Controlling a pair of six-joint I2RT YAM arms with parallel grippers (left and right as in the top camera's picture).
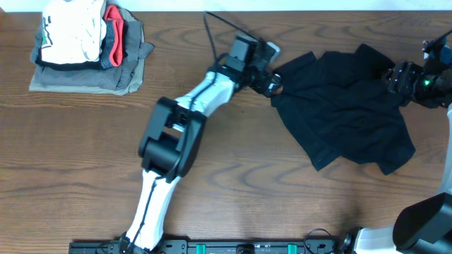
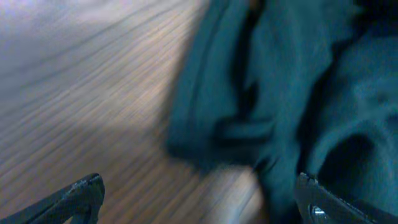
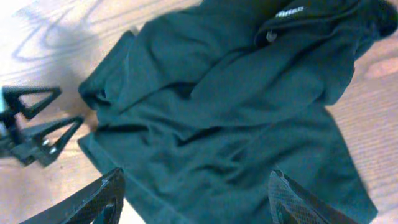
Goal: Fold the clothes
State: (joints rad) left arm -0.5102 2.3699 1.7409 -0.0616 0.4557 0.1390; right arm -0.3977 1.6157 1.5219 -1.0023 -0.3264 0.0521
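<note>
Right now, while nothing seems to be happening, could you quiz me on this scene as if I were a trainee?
1. True or false: the black T-shirt lies neatly folded.
2. Seen from overhead, where is the pile of other clothes? A: upper left. B: lower right. C: under the shirt.
3. Fill in the blank: the left tool and the right tool both have their jaws standing ____.

Key
1. False. It lies crumpled and spread out.
2. A.
3. Open.
</note>
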